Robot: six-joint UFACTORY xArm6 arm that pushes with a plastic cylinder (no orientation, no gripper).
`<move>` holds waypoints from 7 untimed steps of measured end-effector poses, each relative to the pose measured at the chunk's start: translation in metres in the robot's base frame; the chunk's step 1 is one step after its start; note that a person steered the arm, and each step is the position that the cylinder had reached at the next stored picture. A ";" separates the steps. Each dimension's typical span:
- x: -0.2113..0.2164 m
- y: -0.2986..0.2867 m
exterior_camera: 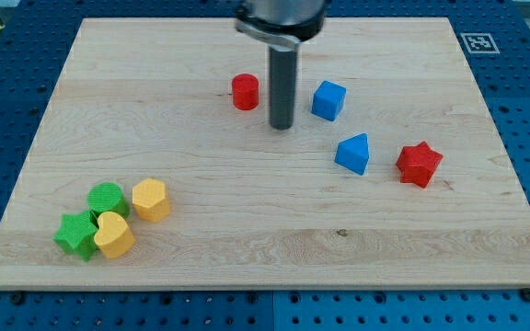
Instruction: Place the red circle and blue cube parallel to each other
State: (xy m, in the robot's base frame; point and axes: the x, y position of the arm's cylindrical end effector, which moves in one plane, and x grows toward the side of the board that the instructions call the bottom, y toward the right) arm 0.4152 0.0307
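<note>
The red circle [245, 92] stands on the wooden board [265, 248] near the view's top centre. The blue cube [328, 100] stands to its right, at about the same height in the view. My tip [282, 126] rests on the board between the two, slightly lower in the view than both, touching neither. The gap to the red circle is a little smaller than the gap to the blue cube.
A blue triangular block [353, 154] and a red star [419, 164] lie right of centre. At the lower left are a green circle [107, 199], a green star [77, 235], a yellow hexagon [151, 199] and a yellow heart [113, 235].
</note>
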 end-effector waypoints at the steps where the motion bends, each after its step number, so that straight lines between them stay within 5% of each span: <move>1: 0.002 0.045; 7: -0.020 0.051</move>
State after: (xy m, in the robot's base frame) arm 0.3950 0.0821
